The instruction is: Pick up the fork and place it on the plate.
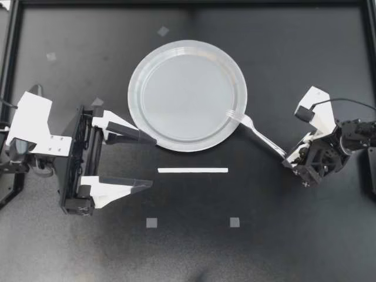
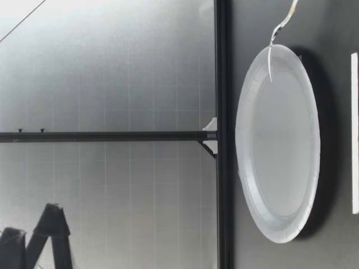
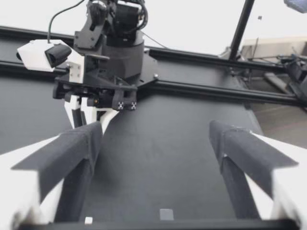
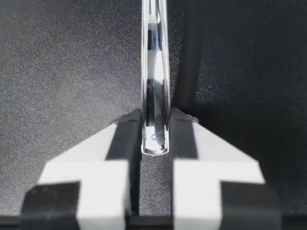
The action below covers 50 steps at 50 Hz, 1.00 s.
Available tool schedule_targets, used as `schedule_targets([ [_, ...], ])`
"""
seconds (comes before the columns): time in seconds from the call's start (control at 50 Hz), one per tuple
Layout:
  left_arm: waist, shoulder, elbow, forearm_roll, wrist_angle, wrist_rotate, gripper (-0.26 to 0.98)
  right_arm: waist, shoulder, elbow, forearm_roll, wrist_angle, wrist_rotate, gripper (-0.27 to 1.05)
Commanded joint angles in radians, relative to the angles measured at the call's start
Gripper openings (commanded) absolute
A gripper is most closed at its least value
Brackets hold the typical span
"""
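1. Over the rim of the plate on the side toward my right arm, the fork hung with its tines just past the plate's edge, while its handle ran back toward my right gripper.
2. That gripper was clenched on the handle's end. The right wrist view showed the fork pinched between both pads, its broad face up.
3. From table height, the fork sloped down toward the plate, with its tines low over the far rim. I could not tell whether they touched it.
4. My left gripper lay beside the plate's opposite edge with its jaws spread wide and nothing between them. Seen from above, one finger overlapped the rim.
5. A white strip lay on the table near the plate, clear of both arms.
6. I judged the pickup and carry done and the placing step in hand.
7. The next move was to open my right gripper and let the fork go where it was. Released where it hung, the handle would likely tip off the rim onto the table.
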<state>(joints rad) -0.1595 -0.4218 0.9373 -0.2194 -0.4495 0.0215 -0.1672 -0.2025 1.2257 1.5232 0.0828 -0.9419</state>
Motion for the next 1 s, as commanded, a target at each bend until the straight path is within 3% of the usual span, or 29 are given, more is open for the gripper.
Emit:
schedule_targets([
  [0.0, -0.002, -0.015, -0.008, 0.003, -0.011, 0.003, 0.85, -0.003, -0.011, -0.011, -0.002, 0.006, 0.002, 0.03],
  [0.5, -0.003, -0.017, 0.002, 0.003, -0.011, 0.003, 0.85, -0.003, -0.041, -0.032, -0.003, 0.046, 0.051, 0.08],
  [0.98, -0.003, -0.017, 0.028, 0.003, -0.063, 0.003, 0.85, -0.003, -0.077, -0.037, -0.006, 0.069, 0.104, 0.38],
])
